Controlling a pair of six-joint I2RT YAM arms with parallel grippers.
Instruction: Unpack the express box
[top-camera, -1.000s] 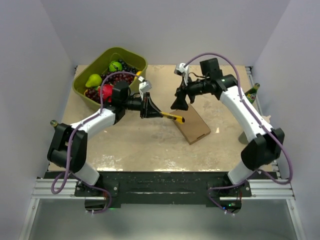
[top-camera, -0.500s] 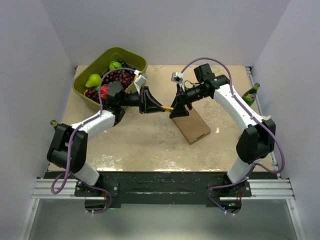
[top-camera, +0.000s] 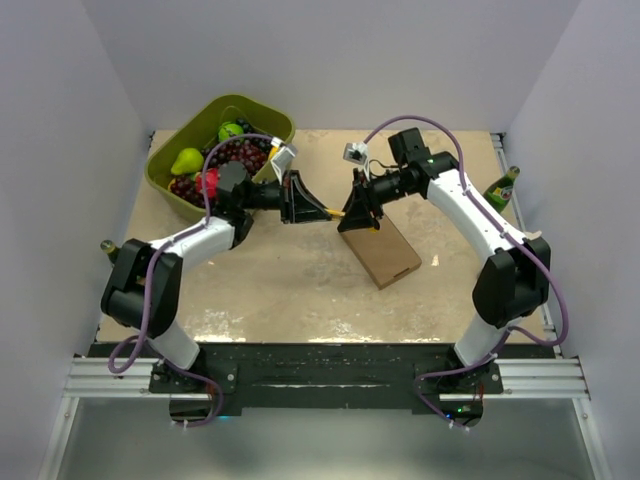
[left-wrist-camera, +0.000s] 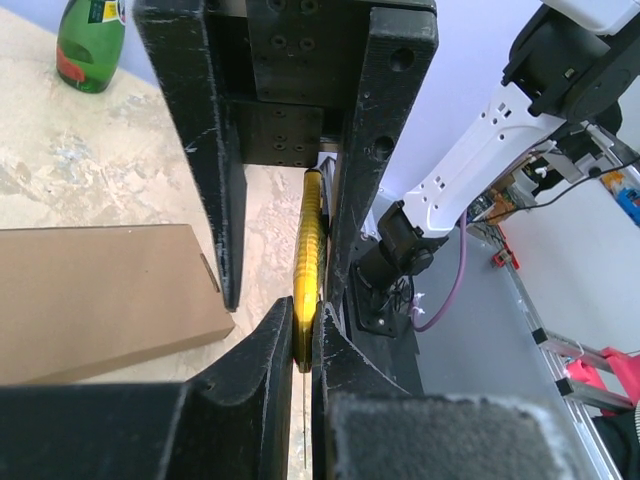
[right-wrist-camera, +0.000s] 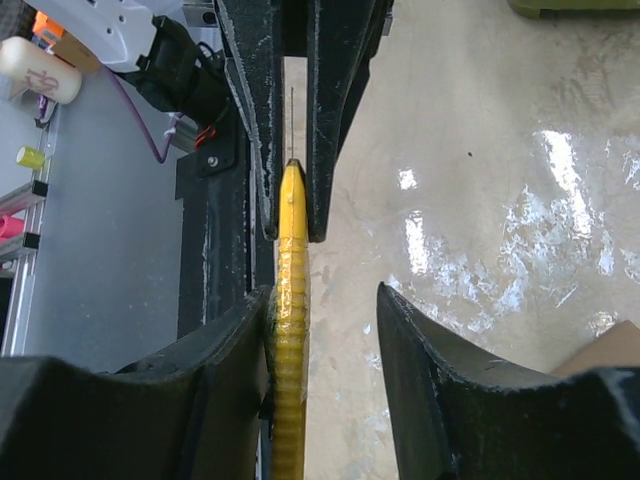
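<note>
The express box (top-camera: 385, 250) lies flat and closed on the table, right of centre; it also shows in the left wrist view (left-wrist-camera: 100, 290). My left gripper (top-camera: 322, 212) (left-wrist-camera: 303, 320) is shut on one end of a yellow utility knife (top-camera: 333, 214) (left-wrist-camera: 310, 250), held in the air above the table. My right gripper (top-camera: 345, 215) (right-wrist-camera: 322, 295) faces it from the right, jaws around the knife's ribbed other end (right-wrist-camera: 292, 330). One finger lies against the knife and the other stands well apart, so the right gripper is open.
An olive-green tub (top-camera: 262, 112) with fruit stands at the back left, just behind the left arm. A green bottle (top-camera: 503, 187) (left-wrist-camera: 90, 40) stands at the right edge. White walls close in the table on three sides.
The right gripper shifted only a little at the knife, and its jaws narrowed around it. The left arm lifted the knife toward it.
</note>
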